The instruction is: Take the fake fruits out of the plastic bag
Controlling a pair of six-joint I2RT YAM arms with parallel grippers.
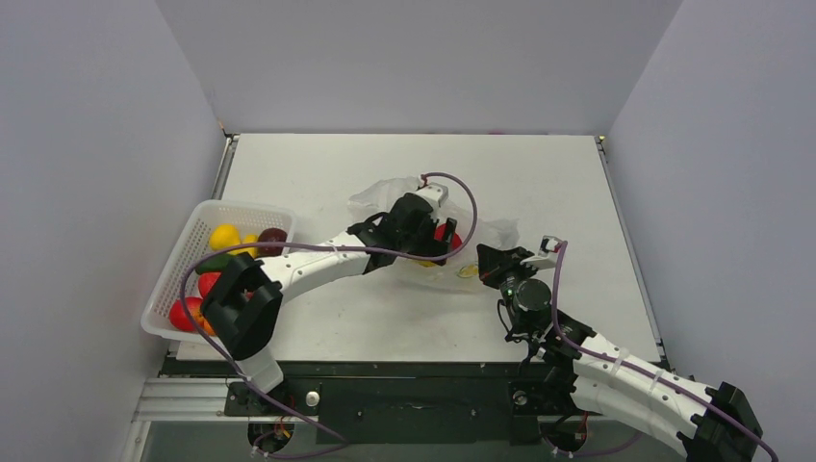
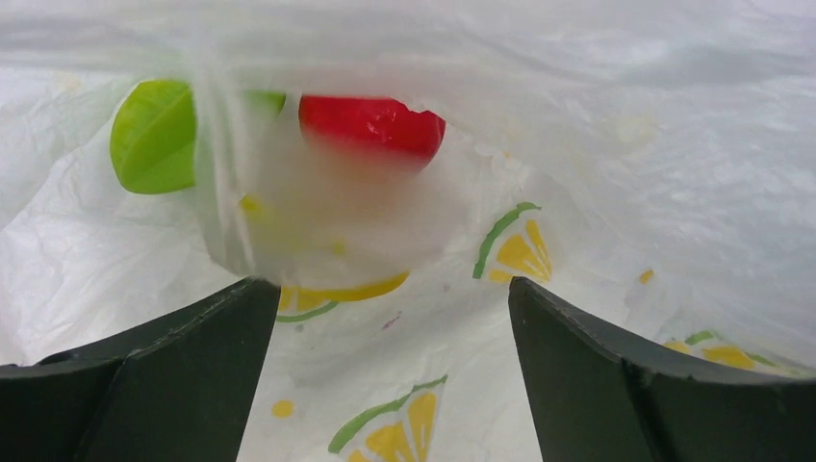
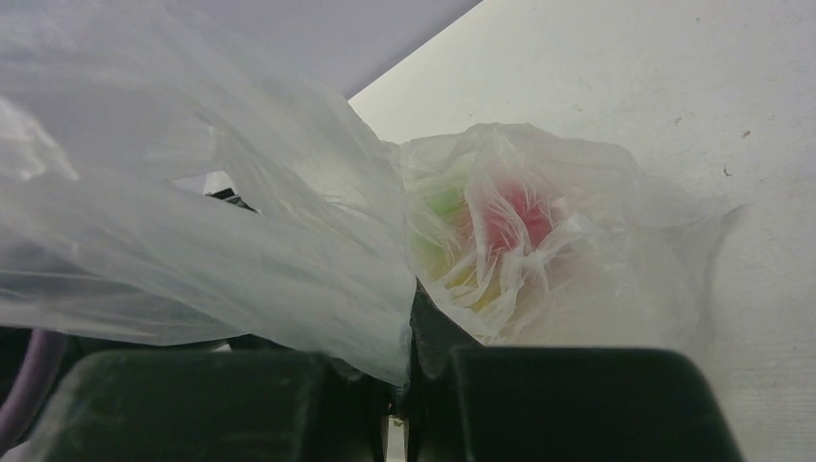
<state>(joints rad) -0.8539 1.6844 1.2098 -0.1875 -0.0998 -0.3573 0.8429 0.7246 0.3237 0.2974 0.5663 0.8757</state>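
Your right gripper (image 3: 404,409): two dark fingers pressed together at bottom, fold of plastic bag (image 3: 241,241) pinched in seam. Film clear, crinkled; sheet draped over left finger, bunch ahead resting on table (image 3: 674,96). Inside bunch, fake fruits (image 3: 520,217): red blur, green patch, yellowish tint, shapes unclear. Table edge behind bag meets grey wall (image 3: 366,38). Purple cable (image 3: 24,385), lower left.
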